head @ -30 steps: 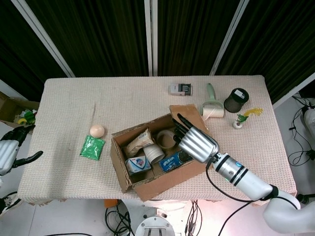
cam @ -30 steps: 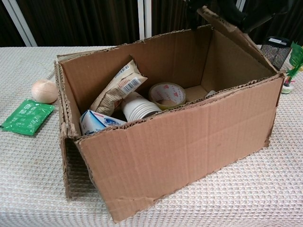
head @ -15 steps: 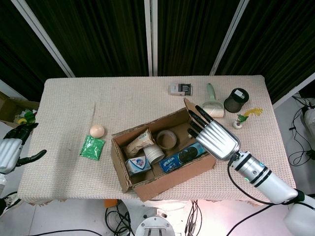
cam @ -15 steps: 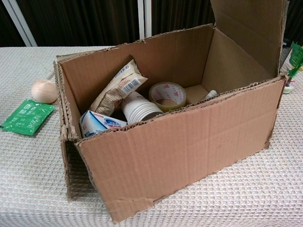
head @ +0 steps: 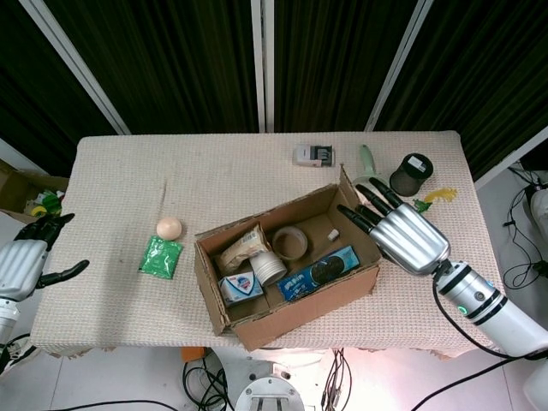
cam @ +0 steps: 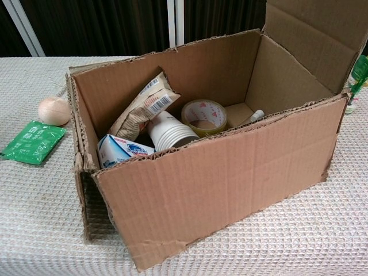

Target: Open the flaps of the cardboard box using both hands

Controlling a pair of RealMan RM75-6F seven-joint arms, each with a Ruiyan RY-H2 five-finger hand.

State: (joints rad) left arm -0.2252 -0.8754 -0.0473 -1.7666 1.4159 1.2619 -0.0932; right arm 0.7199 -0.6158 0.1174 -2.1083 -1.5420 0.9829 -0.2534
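1. Head view: the cardboard box point(head: 287, 272) sits on the counter point(head: 214, 180). The right hand point(head: 401, 233), fingers spread, holds nothing just right of the box's raised right flap point(head: 349, 190). The left hand point(head: 26, 261) hangs spread, well left.
2. Chest view: box open, right flap upright; no hands shown.

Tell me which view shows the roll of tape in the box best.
The chest view: the roll of tape is large there, with its printed inner ring and hole plain. The head view shows the same roll only small, from above, inside the cardboard box.
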